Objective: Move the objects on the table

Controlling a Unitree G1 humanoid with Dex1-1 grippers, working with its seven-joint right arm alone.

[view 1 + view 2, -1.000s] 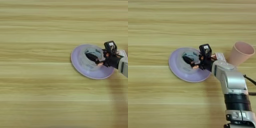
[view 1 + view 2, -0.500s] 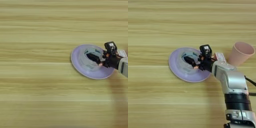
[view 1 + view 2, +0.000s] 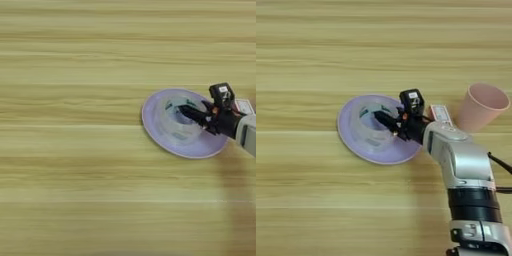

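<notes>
Light wooden surface point(image 3: 75, 150) filled both views. On it lay the lavender plate point(image 3: 348, 135), the clear tape roll point(image 3: 368, 137) on top. Only the right eye view showed the silver forearm point(image 3: 461, 160), pink cup point(image 3: 481, 106) and red-and-white box point(image 3: 440, 114). The gripper point(image 3: 387, 121) reached into the roll; its grip I could not tell.

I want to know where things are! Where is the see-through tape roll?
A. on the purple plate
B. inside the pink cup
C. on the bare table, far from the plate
A: the tape roll lies on the purple plate, with the pink cup standing apart to the right.
</notes>
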